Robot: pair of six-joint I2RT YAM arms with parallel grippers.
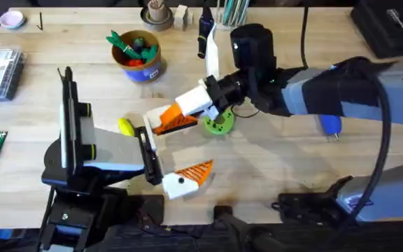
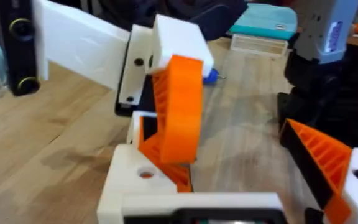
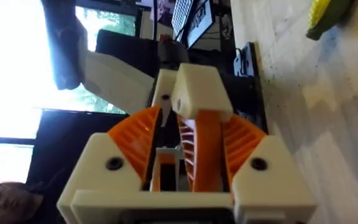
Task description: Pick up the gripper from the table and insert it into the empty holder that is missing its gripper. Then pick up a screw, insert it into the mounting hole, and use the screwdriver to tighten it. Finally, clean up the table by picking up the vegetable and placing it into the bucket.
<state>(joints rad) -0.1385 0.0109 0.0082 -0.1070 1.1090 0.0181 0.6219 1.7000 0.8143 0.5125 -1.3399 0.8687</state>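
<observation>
Table (image 1: pixel 271 168) of pale butcher-block wood carries everything here. Near its middle lies a lime-green disc (image 1: pixel 219 124), the landmark. Just left of the disc, the right gripper (image 1: pixel 177 115) has its jaws pressed onto the gripper (image 3: pixel 199 149), the small orange fingertip, holding it against the holder (image 1: pixel 147 143), the white mount block on the left arm. The left gripper (image 1: pixel 177 155) has its jaws spread wide: one finger at the holder, the other, an orange ribbed pad (image 1: pixel 196 170), below and left of the disc. The vegetable (image 1: pixel 125 127), yellow, lies farther left of the disc. The bucket (image 1: pixel 140 57) stands above and left of it, green and red toys inside. The screwdriver (image 1: pixel 329 124) lies right of the disc, partly under the right arm.
</observation>
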